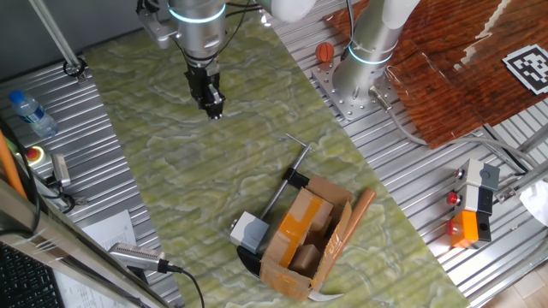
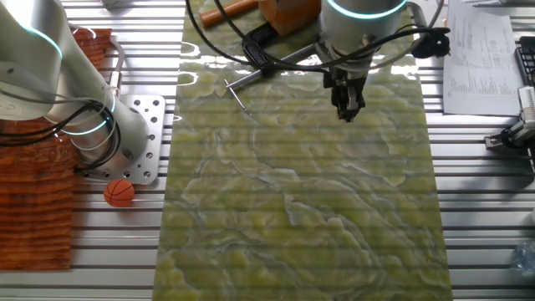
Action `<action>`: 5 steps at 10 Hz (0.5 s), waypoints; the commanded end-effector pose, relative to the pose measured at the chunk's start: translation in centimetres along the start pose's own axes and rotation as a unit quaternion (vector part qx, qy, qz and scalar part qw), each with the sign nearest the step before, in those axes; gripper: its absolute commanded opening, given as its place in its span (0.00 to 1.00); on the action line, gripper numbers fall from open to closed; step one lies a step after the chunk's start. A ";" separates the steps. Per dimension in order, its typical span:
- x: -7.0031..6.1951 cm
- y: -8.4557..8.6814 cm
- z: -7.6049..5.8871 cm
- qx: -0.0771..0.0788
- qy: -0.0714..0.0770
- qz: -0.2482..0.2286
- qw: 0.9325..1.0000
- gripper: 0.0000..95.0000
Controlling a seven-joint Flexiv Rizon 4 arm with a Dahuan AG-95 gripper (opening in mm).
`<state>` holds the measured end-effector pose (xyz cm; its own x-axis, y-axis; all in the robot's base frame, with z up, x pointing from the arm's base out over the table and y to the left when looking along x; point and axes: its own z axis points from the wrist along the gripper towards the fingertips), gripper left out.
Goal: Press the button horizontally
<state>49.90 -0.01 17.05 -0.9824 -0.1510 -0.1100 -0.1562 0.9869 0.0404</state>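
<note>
The button is a small light grey cube with a white face on a black base. It sits at the near left side of the cardboard box on the green mat. My gripper hangs over the far part of the mat, well away from the button, fingers pointing down. It also shows in the other fixed view, over the mat's upper part. It holds nothing. The fingertips are apart. The button is hidden in the other fixed view.
A black clamp with a metal rod lies beside the cardboard box. A water bottle and a round red button lie at the left. Orange-and-black units stand at the right. An orange ball lies by the arm base.
</note>
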 end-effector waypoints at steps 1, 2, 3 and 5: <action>-0.1 0.0 0.1 0.000 0.000 0.000 1.000 0.00; -0.1 0.0 0.1 0.000 0.000 0.001 1.000 0.00; -0.1 0.1 0.1 0.000 0.000 0.001 1.000 0.00; -0.2 0.2 0.2 0.001 0.000 0.002 1.000 0.00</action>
<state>50.03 0.27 16.90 -0.9830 -0.1474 -0.1092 -0.1526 0.9875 0.0406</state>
